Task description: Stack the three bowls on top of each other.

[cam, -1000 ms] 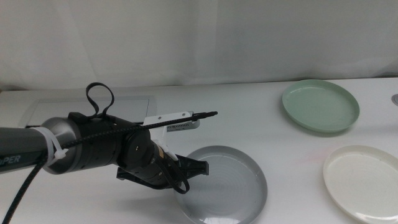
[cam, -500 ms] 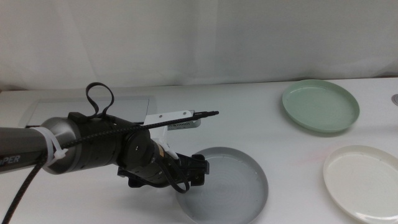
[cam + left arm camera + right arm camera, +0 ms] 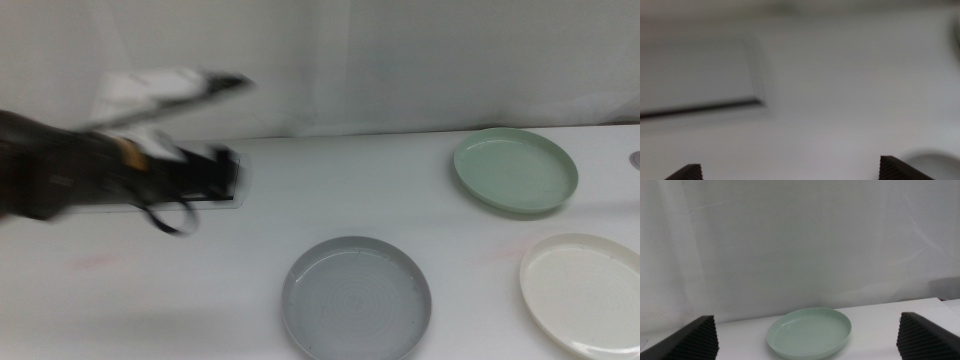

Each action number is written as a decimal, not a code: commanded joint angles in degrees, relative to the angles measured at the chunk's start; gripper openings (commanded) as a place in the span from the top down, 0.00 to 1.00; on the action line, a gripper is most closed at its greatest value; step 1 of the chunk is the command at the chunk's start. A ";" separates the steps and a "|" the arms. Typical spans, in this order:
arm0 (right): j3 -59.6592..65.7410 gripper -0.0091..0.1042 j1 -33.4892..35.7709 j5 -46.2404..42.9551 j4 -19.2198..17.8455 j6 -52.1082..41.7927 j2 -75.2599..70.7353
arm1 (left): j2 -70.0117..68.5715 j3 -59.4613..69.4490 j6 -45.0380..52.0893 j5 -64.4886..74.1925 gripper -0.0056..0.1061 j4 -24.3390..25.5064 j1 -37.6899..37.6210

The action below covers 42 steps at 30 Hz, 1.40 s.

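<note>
The grey bowl (image 3: 355, 297) lies alone near the table's front middle. Over at the back right sits the pale mint green bowl (image 3: 515, 170), with the off-white bowl (image 3: 585, 293) in front of it at the right edge. My left gripper (image 3: 222, 172) is a blur at the back left, well clear of the grey bowl. In the left wrist view its jaws stand far apart with nothing between them, so the left gripper (image 3: 790, 171) is open. The right gripper (image 3: 805, 325) is open too and faces the mint green bowl (image 3: 810, 332). The right arm is out of the middle view.
A flat white panel (image 3: 695, 85) with a dark slot lies on the table at the back left, under the left arm. A white curtain backs the table.
The left arm has swung fast from the grey bowl's left rim up and back to the left. The grey bowl has stayed where it was.
</note>
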 commanded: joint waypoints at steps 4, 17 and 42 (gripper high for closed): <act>2.30 0.07 0.14 -0.36 -0.06 -0.18 -0.75 | -10.64 0.04 2.53 1.16 0.13 1.72 13.08; 2.30 0.07 0.14 -0.36 0.43 -0.18 -0.75 | -29.14 4.62 6.15 3.23 0.98 3.87 20.34; 2.20 0.07 0.14 -1.89 2.97 -0.18 -0.75 | -62.06 52.31 2.88 -30.53 0.97 4.19 20.34</act>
